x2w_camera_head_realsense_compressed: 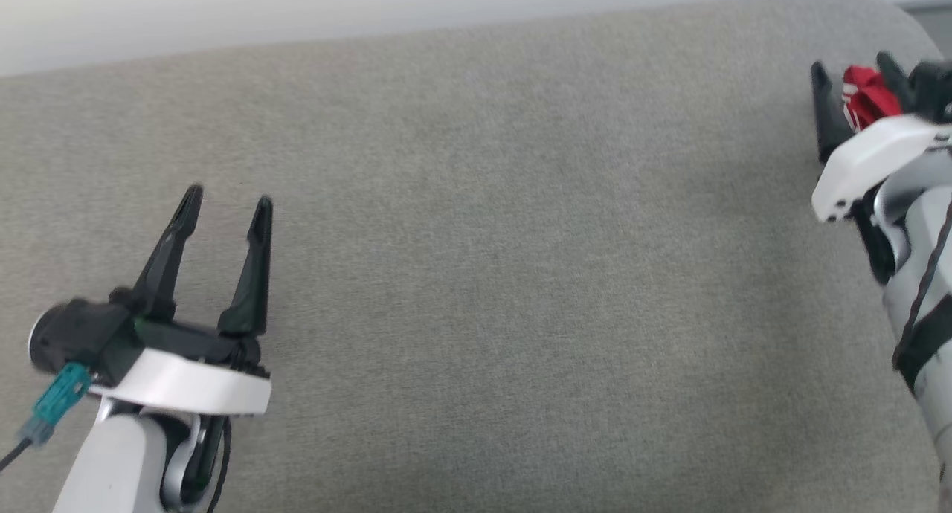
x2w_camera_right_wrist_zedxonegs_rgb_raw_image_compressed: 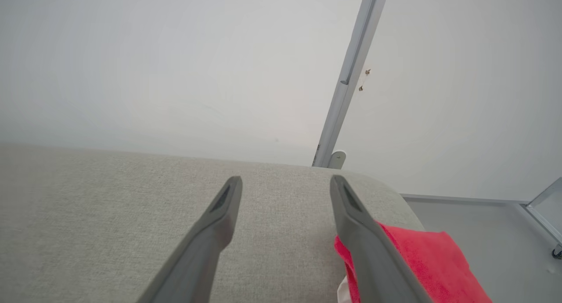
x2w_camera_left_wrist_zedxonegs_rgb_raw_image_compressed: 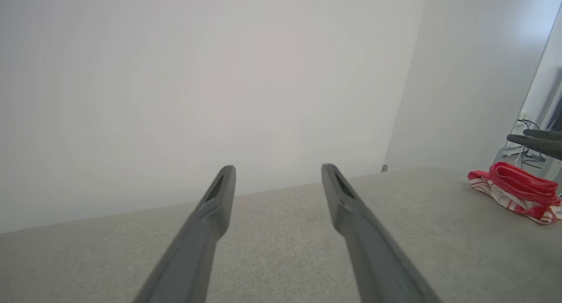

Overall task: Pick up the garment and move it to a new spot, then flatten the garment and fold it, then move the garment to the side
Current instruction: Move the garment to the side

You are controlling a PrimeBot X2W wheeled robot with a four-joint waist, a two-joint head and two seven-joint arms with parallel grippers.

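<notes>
We see the red shirt with red-and-white striped trim (x2w_camera_head_realsense_compressed: 866,97) lying folded on the broad grey woven-fabric cushion (x2w_camera_head_realsense_compressed: 483,238), at the cushion's far right rounded corner. Our right gripper (x2w_camera_head_realsense_compressed: 851,65) hangs over that same corner, its two dark fingers spread wide with nothing between them. In the right wrist view the shirt (x2w_camera_right_wrist_zedxonegs_rgb_raw_image_compressed: 426,259) lies partly behind one finger. Our left gripper (x2w_camera_head_realsense_compressed: 228,199) hovers over the cushion's near left part, well apart from the shirt, jaws wide and empty.
</notes>
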